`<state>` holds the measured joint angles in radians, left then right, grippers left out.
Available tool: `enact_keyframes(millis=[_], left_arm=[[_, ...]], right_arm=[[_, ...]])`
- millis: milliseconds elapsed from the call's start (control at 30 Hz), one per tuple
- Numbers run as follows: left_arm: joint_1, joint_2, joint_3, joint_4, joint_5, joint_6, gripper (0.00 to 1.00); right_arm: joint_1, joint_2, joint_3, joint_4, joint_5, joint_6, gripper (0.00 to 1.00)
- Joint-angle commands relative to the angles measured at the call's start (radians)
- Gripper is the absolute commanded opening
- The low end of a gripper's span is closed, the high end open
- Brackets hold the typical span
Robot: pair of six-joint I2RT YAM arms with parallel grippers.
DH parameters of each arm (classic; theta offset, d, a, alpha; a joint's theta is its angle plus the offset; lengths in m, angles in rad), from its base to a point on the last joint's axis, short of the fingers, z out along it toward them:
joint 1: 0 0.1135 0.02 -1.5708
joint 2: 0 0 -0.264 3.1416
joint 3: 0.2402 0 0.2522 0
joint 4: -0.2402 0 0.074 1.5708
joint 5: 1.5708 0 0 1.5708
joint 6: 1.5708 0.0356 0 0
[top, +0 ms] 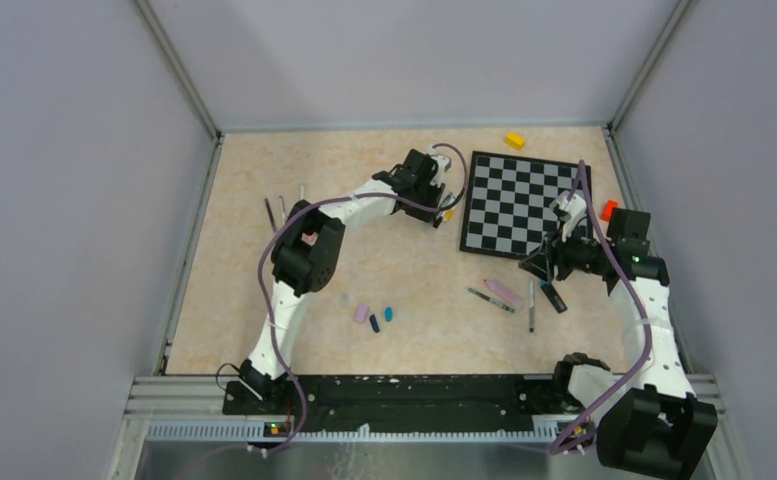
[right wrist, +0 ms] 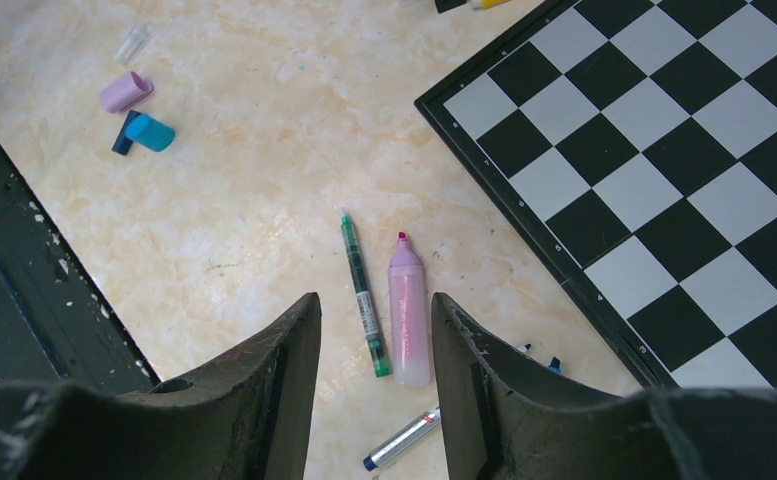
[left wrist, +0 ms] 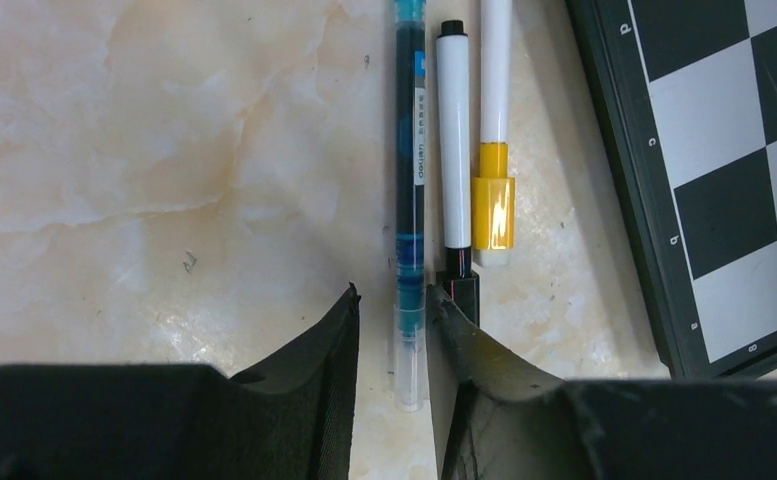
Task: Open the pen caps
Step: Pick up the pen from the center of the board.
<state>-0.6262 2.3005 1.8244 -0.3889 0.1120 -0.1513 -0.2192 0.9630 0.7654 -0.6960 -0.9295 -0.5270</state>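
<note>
While left jaws stand apart, clear cap point(left wrist: 410, 360) sits between them; right jaws likewise apart.

Blue pen point(left wrist: 409, 150) and yellow-collared pen point(left wrist: 494, 80) cut off by the upper edge, black cap point(left wrist: 464, 290) half hidden behind a finger point(left wrist: 484, 380) of the left gripper point(left wrist: 393, 295), chessboard point(left wrist: 724, 150) running off the right side, silver pen point(right wrist: 404, 440) part-covered by a finger point(right wrist: 494, 400) of the right gripper point(right wrist: 375, 300)

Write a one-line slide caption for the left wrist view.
Left gripper, jaws open, straddles the clear cap of a blue pen lying beside two white pens near the chessboard.
</note>
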Motion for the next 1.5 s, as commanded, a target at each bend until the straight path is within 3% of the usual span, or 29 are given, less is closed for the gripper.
enact_keyframes(millis=[0,300,533,667,933,1033,1167,1467], left_arm=[[0.005,0.018,0.036,-0.031,0.024,0.014,0.33],[-0.009,0.042,0.051,-0.131,-0.073,0.075,0.33],[-0.014,0.023,0.031,-0.225,-0.152,0.105,0.14],[-0.014,-0.044,-0.073,-0.23,-0.168,0.085,0.1],[-0.012,-0.264,-0.407,-0.13,-0.118,-0.01,0.12],[-0.013,-0.327,-0.498,-0.088,-0.087,-0.034,0.19],[-0.009,-0.339,-0.508,-0.062,-0.076,-0.037,0.28],[0.027,-0.238,-0.384,-0.105,-0.058,-0.008,0.29]], right_arm=[[-0.005,-0.017,0.002,0.017,-0.019,-0.004,0.43],[-0.004,-0.018,0.002,0.014,-0.024,-0.008,0.43],[-0.005,-0.018,0.0,0.013,-0.025,-0.01,0.43],[-0.005,-0.018,0.0,0.012,-0.025,-0.011,0.43],[-0.005,-0.015,-0.002,0.01,-0.027,-0.014,0.43],[-0.005,-0.013,-0.002,0.012,-0.029,-0.014,0.43],[-0.003,-0.009,-0.003,0.012,-0.031,-0.015,0.43],[-0.003,-0.007,-0.004,0.011,-0.029,-0.019,0.43]])
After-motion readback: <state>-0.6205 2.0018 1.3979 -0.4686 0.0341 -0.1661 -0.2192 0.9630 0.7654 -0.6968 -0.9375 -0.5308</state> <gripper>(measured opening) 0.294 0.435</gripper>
